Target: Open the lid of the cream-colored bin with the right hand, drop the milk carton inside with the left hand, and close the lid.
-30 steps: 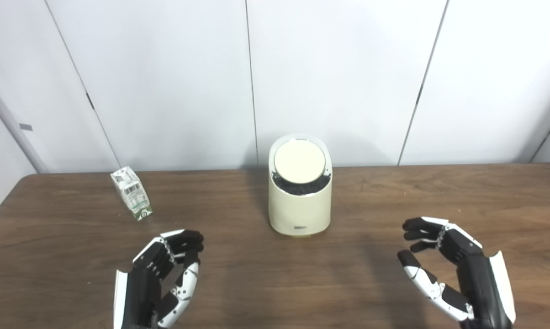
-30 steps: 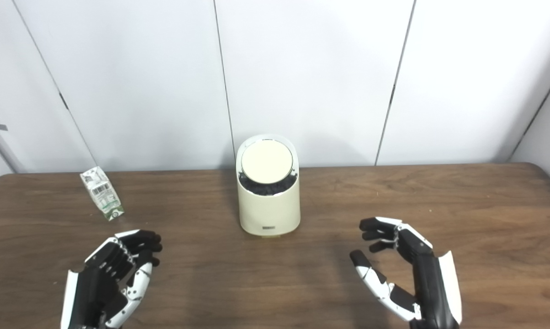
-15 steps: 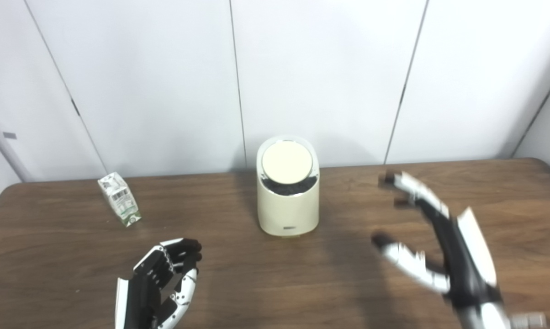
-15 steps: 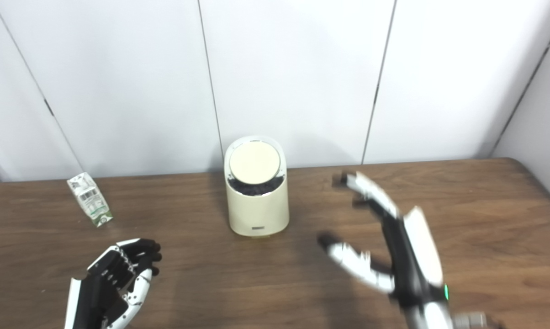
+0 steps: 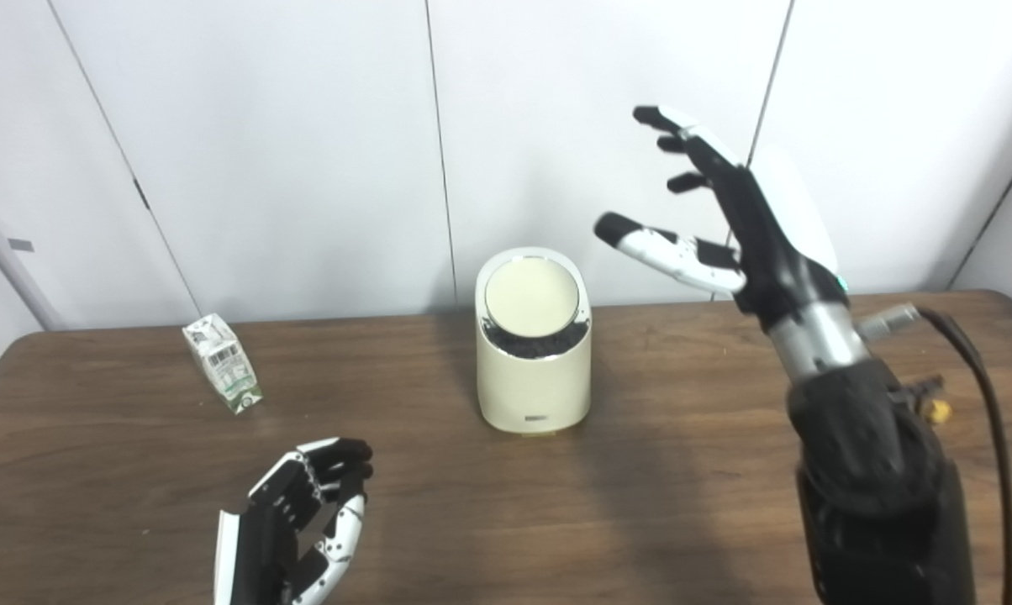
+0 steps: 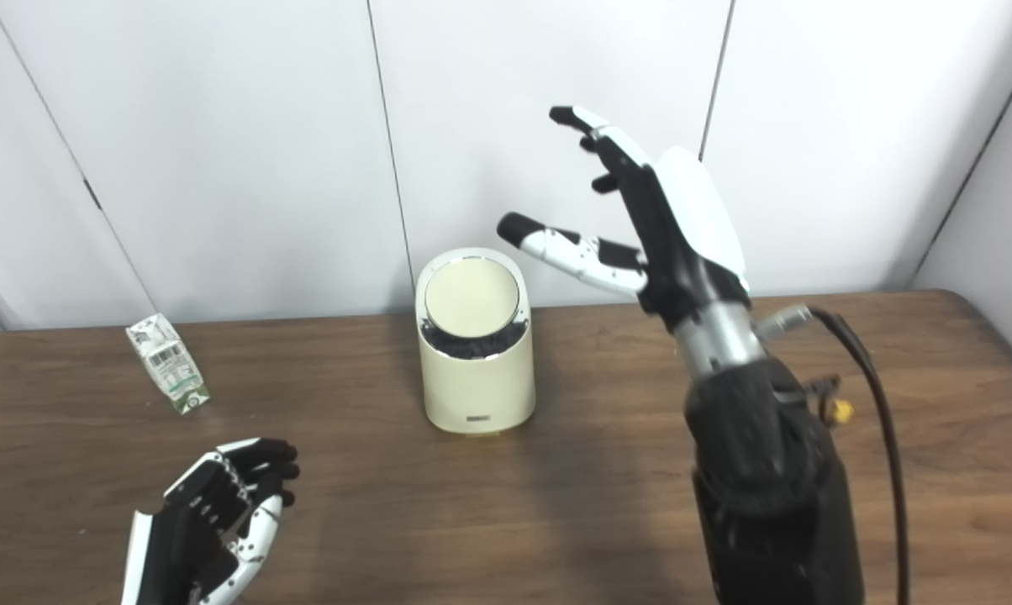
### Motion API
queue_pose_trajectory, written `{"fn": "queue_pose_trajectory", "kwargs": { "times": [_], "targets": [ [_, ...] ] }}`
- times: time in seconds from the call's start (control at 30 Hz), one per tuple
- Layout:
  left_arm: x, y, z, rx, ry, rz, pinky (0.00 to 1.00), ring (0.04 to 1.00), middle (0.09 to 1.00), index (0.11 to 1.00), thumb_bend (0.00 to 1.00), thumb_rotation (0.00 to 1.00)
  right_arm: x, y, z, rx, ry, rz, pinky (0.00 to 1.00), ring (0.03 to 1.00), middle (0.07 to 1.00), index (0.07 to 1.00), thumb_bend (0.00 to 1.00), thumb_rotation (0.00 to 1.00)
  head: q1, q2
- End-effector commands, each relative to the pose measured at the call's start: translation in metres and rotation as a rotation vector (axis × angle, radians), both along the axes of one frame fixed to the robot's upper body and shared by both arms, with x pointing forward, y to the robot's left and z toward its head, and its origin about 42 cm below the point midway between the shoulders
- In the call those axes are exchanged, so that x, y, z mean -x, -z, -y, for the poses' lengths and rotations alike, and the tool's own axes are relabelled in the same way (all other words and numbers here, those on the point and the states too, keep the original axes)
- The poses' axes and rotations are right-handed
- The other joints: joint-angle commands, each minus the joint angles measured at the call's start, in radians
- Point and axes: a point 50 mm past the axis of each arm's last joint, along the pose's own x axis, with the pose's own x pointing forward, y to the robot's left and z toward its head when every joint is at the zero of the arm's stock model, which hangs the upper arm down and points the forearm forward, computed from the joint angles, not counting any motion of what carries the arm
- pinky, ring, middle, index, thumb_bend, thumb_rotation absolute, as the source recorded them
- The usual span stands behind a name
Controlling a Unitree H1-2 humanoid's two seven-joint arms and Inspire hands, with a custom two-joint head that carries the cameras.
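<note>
Right hand [image 5: 724, 218], fingers spread and empty, is raised upper right of the bin [image 5: 534, 370]; lid [image 5: 531, 298] shut. Left hand [image 5: 296, 521], loosely curled, empty, lower left. Carton [image 5: 222, 363] sits mid-left. Risk: a hard descent could tip the bin.

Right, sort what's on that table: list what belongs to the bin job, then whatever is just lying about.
Part of the job:
- cream-colored bin, its lid shut
- milk carton, mid-left of the table
- right hand, raised and open beside the bin
- left hand, low near the front edge, holding nothing

Just lying about:
- nothing else on the table
</note>
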Motion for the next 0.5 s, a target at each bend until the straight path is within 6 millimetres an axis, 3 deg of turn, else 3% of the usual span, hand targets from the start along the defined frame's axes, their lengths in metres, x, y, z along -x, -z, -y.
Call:
{"fn": "queue_pose_trajectory", "kwargs": {
  "times": [0.0,0.23,0.47],
  "targets": [
    [0.011,0.002,0.000,-0.003,-0.008,0.012,0.52,0.615,0.639,0.628,0.23,0.08,-0.013,-0.018,-0.010,0.020,0.003,0.044,0.73,0.879,0.926,0.878,0.71,0.68,-0.001,-0.007],
    [0.009,0.005,0.003,-0.002,-0.004,0.019,0.52,0.620,0.641,0.630,0.23,0.07,-0.060,-0.003,-0.036,0.061,0.048,-0.003,0.72,0.870,0.901,0.869,0.76,0.60,0.011,-0.015],
    [0.011,0.006,0.006,-0.005,-0.014,0.025,0.51,0.608,0.630,0.623,0.22,0.06,-0.088,0.023,-0.049,0.155,0.067,-0.063,0.74,0.878,0.900,0.860,0.75,0.56,0.023,-0.017]
  ]
}}
